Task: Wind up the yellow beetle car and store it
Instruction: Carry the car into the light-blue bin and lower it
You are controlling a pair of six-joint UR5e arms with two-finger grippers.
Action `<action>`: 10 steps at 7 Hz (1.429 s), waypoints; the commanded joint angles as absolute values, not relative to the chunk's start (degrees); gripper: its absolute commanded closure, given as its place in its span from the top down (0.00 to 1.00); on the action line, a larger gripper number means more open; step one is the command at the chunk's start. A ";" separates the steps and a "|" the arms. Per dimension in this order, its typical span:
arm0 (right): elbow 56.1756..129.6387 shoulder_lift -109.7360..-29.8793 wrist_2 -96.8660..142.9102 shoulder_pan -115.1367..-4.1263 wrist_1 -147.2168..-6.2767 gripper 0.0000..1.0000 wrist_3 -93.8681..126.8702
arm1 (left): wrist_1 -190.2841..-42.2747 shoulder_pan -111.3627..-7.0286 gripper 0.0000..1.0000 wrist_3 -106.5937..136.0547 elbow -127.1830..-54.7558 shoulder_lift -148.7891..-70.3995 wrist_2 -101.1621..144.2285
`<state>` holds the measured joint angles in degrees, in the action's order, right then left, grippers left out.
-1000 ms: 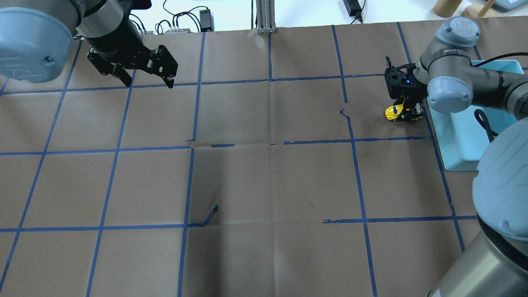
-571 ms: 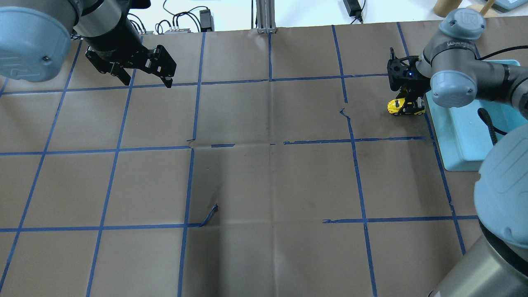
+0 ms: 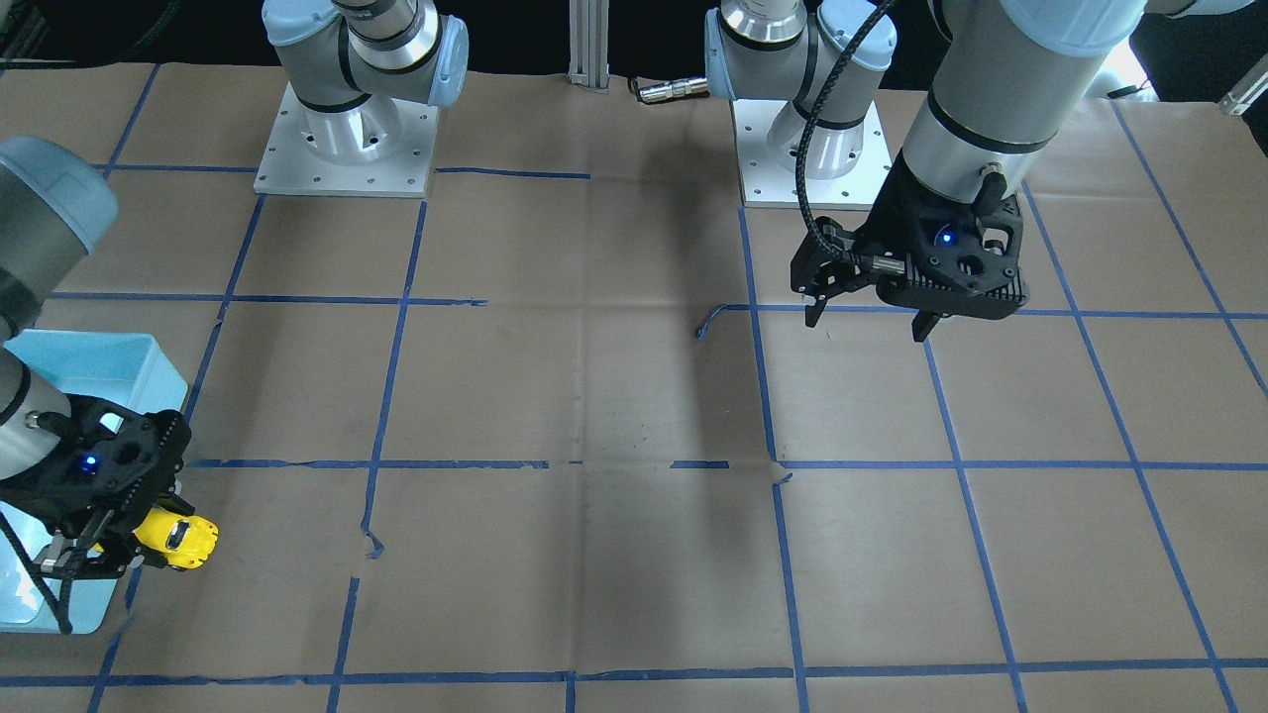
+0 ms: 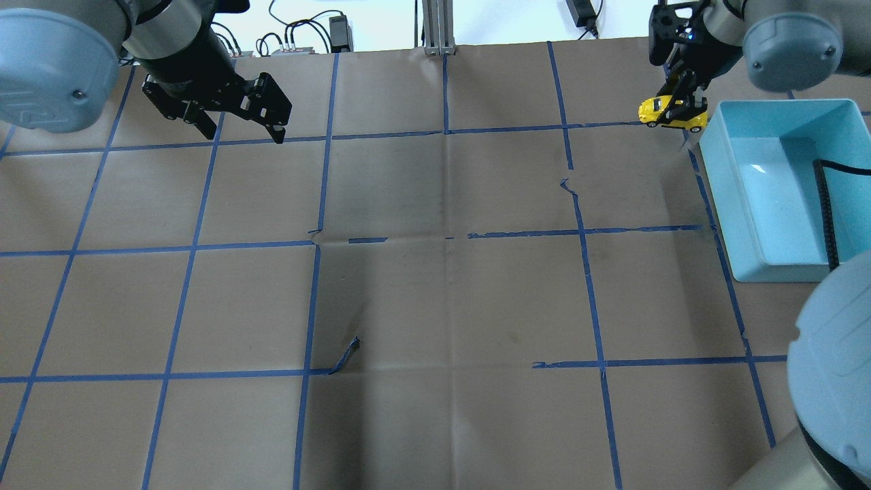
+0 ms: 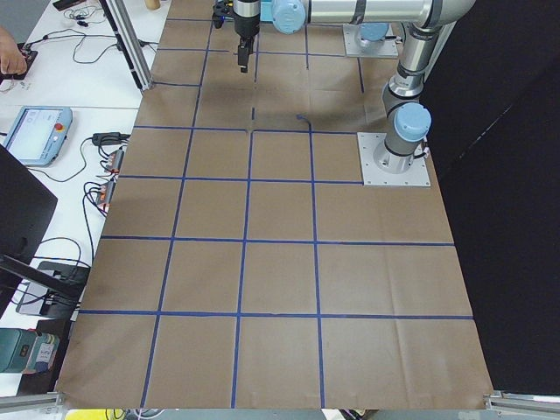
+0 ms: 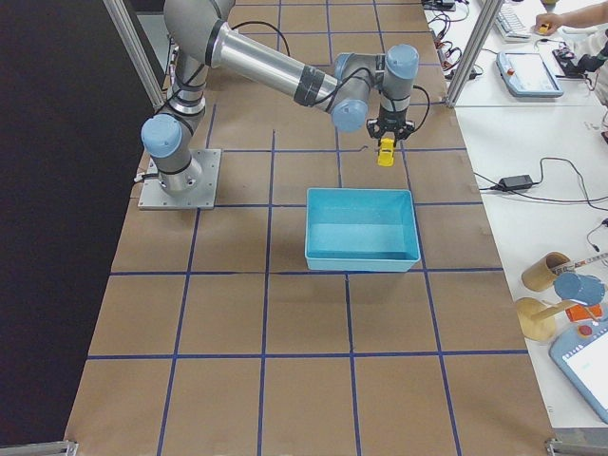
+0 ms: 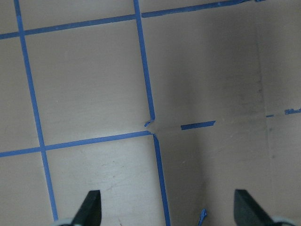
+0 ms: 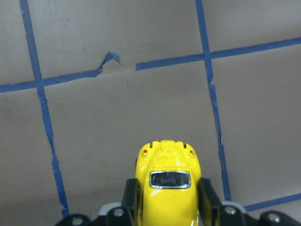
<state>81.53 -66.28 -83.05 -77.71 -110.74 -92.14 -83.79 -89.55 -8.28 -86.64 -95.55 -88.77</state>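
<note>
In the overhead view, the brown worktop [image 4: 442, 306] is filling the lower frame, with the blue bin [image 4: 721, 204] sitting at the right edge. Just past the bin's far left corner, at upper right, the right hand [image 4: 680, 107] is pinching the car [image 4: 659, 109] by its sides, holding it off the worktop and outside the bin. At upper left, the left hand [image 4: 245, 133] is hanging with its fingers spread wide.

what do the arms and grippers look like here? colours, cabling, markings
Both arms: silver-grey tubes, pale blue joint caps. The left gripper and right gripper: black, cut-out frames, two slim fingers, a small blue light on each wrist housing. A black ribbed cable runs outside each arm. No markings legible.
</note>
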 commanded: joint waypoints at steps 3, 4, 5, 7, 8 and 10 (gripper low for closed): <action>78.75 -66.62 -83.23 -69.83 -104.86 0.14 -101.55 | -83.15 -89.56 1.00 -8.35 -86.57 -95.89 -88.77; 78.92 -66.36 -83.23 -67.00 -104.77 0.14 -108.04 | -83.14 -89.56 1.00 -8.35 -86.57 -95.80 -88.77; 79.01 -66.27 -83.15 -63.93 -102.50 0.14 -113.33 | -83.14 -89.56 1.00 -8.35 -86.66 -95.80 -88.77; 80.32 -64.43 -82.97 -57.42 -100.81 0.14 -123.45 | -83.23 -89.56 1.00 -8.35 -86.66 -95.63 -88.77; 81.55 -64.68 -82.88 -57.13 -101.07 0.15 -121.14 | -83.23 -89.56 1.00 -8.35 -86.66 -95.45 -88.77; 81.91 -65.21 -84.02 -59.74 -103.96 0.18 -97.43 | -83.23 -89.47 1.00 -8.44 -86.66 -95.62 -88.86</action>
